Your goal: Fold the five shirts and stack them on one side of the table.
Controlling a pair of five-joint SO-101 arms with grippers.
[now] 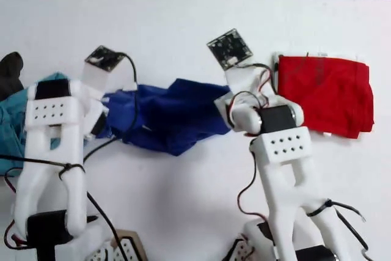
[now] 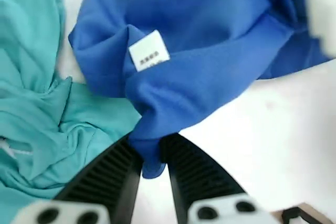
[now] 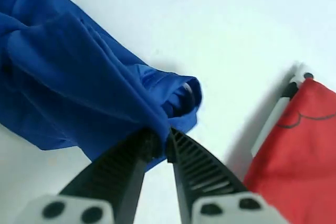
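Observation:
A crumpled blue shirt hangs stretched between the two arms at mid-table. My left gripper is shut on its left end, a pinch of plain blue cloth between the black fingers. My right gripper is shut on the blue shirt's right end. A folded red shirt lies flat at the right of the table, just beside the right arm, and shows as the red shirt in the right wrist view. A rumpled teal shirt lies at the left edge, close to the left gripper.
The teal shirt bunches right beside the left fingers. A dark garment sits at the far left edge. The white table stretches bare behind the arms and in front between their bases. Cables trail from both arms.

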